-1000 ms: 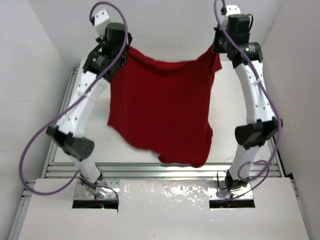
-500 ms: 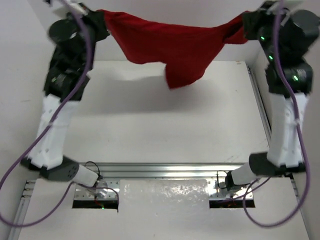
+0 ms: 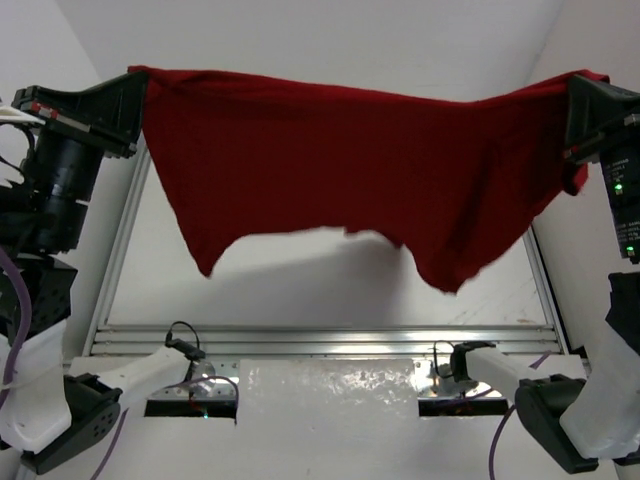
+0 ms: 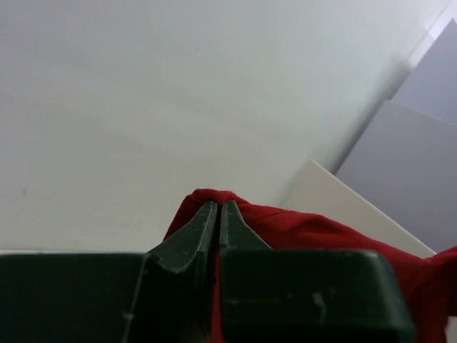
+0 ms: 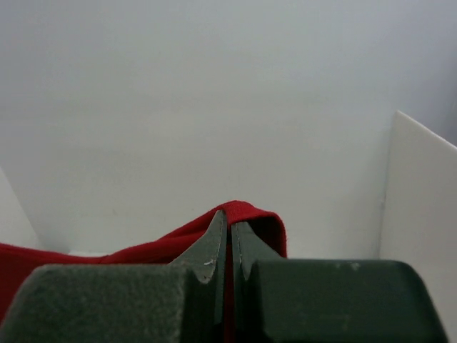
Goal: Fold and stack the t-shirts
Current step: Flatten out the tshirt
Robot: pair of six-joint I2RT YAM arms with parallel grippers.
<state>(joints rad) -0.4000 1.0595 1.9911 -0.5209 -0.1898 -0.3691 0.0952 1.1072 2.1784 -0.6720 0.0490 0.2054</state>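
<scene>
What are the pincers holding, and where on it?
Both grip the red t-shirt: left pincer at one end of its upper edge, right pincer at the other.

Overhead plus wrist close-ups on t-shirt [image 3: 350, 170]

**Left arm** [image 3: 40, 380], left of the silver aluminium rail frame [image 3: 320, 342]: white moulded plastic links, black ribbed cylindrical motor housings and a trailing purple cable [image 3: 17, 300].

**Right arm** [image 3: 610, 390], right of the frame: matching white links and black joints. Small green indicator lights [image 3: 618, 188] sit on its black housing, and a second purple cable [image 3: 496, 440] runs from its base.

**Wrist views:** left fingers [image 4: 194, 239] and right fingers [image 5: 208, 250], dark grey-green plastic, flat-sided, tapering from blocky bases to narrow tips.
</scene>
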